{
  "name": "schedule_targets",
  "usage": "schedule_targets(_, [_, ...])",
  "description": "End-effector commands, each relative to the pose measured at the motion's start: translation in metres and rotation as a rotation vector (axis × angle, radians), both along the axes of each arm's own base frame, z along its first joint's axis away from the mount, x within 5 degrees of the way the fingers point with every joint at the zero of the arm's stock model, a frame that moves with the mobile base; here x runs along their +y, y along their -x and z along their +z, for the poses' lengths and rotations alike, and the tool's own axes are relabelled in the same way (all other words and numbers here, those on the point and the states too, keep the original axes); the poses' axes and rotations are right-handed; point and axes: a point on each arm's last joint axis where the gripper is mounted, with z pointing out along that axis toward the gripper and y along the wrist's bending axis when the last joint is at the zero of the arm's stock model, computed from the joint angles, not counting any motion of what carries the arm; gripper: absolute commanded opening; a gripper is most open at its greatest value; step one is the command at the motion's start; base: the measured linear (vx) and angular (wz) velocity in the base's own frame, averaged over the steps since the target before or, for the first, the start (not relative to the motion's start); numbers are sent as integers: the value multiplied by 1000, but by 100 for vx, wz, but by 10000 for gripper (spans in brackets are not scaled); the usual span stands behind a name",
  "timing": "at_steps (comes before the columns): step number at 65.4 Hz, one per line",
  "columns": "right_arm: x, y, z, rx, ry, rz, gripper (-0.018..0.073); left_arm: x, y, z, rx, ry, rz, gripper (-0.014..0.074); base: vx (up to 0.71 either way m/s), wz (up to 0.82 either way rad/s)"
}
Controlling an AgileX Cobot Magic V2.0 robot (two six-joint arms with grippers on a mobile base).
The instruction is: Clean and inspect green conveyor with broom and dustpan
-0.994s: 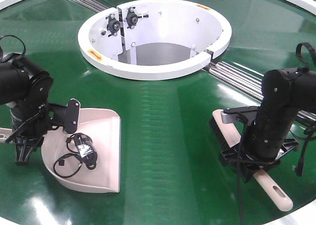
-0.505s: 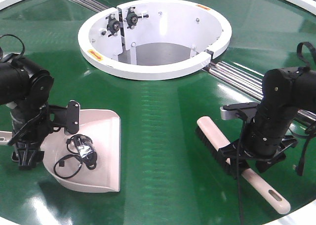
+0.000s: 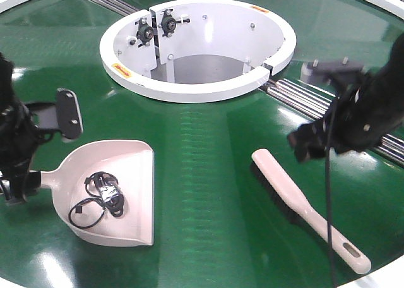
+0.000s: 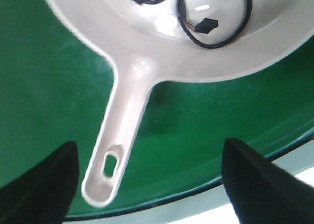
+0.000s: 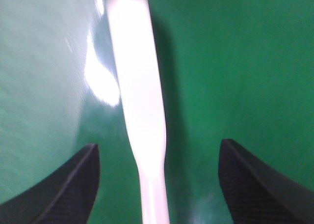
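Note:
The pale pink dustpan [image 3: 123, 190] lies flat on the green conveyor [image 3: 208, 174], with a coiled black cable [image 3: 100, 196] in its scoop. Its slotted handle [image 4: 117, 130] points at my left gripper [image 4: 152, 184], which hangs open above it without touching. The left arm [image 3: 12, 143] is at the left edge of the front view. The broom [image 3: 303, 203] rests on the belt at the right, bristles down. My right gripper [image 5: 157, 184] is open and raised over the broom's handle [image 5: 140, 101], apart from it. The right arm [image 3: 363, 111] hovers up and behind the broom.
A white ring-shaped housing [image 3: 196, 86] stands at the belt's centre back. Steel rollers [image 3: 309, 98] show in a seam running to the right from it. The belt's white outer rim [image 4: 206, 209] passes at the lower left and at the lower right [image 3: 391, 278].
Both grippers have let go and lifted. The right arm rose and drew back from the broom, which it had shifted left and laid on the belt. The left arm pulled back from the dustpan handle.

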Motion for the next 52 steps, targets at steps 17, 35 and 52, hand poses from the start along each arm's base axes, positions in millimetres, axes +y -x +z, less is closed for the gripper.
schedule_targets(17, [-17,47,106,-536,-65,-9,495,9,65,90,-398,319,181,483,0,0])
schedule_targets(35, [-33,116,105,-907,-102,15,495,14,98,123,-581,558,347,426,0,0])
schedule_targets(52, [-49,187,69,-1130,-148,4,495,16,163,140,-779,953,287,390,0,0])
